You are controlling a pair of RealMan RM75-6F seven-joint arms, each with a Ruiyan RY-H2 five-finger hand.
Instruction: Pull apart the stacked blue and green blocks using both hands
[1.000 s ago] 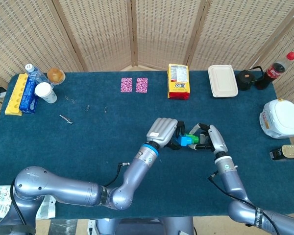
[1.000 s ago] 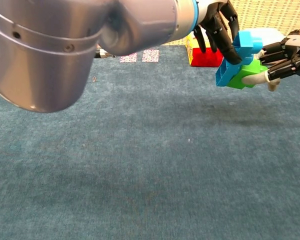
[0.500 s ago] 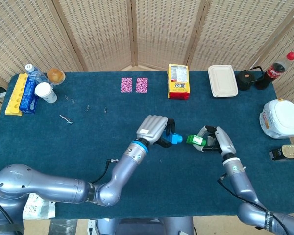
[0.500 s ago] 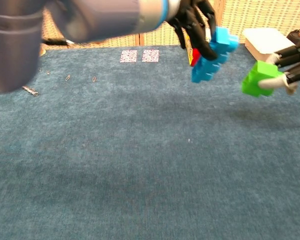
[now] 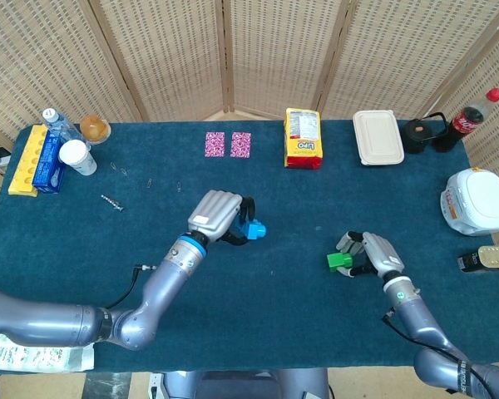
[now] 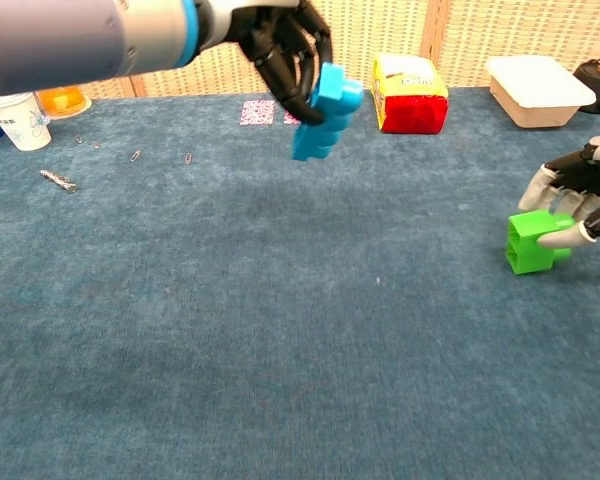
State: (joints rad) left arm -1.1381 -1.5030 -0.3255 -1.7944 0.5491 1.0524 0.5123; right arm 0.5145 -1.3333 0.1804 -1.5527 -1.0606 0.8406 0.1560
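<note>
got my left hand clamped on the blue block and right hand letting go of the green block, both look light, rigid plastic, best gripped by the flat sides

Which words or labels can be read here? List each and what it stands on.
"LiPO": on the yellow and red packet, head view.
Red label of the cola bottle: too small to read.
Blue box, white tub and paper cup: print blurred.
Pink patterned cards: speckled pattern, no words.
</note>
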